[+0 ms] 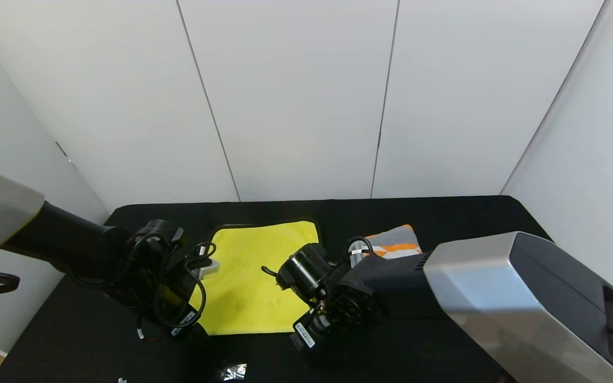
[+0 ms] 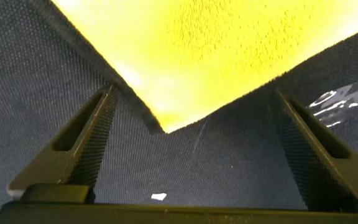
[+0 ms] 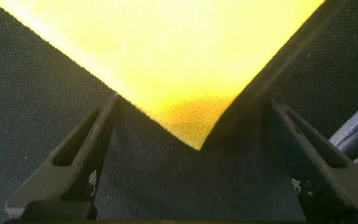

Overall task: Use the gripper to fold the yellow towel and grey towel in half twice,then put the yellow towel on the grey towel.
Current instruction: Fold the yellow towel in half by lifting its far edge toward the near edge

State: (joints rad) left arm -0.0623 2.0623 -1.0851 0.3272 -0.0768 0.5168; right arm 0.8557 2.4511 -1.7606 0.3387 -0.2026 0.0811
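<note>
Both end effectors gape wide, empty: left end effector and right end effector each straddle a near corner of the yellow towel, flat mid-desk, likely for first fold; grey towel beside it.

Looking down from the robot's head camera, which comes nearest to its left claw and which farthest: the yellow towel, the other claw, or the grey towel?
1. The yellow towel: its near left corner lies right at the open left gripper.
2. The right gripper: across the towel's front edge, at the near right corner, open too.
3. The grey towel: farthest, toward the back right, partly hidden behind the right arm.
</note>
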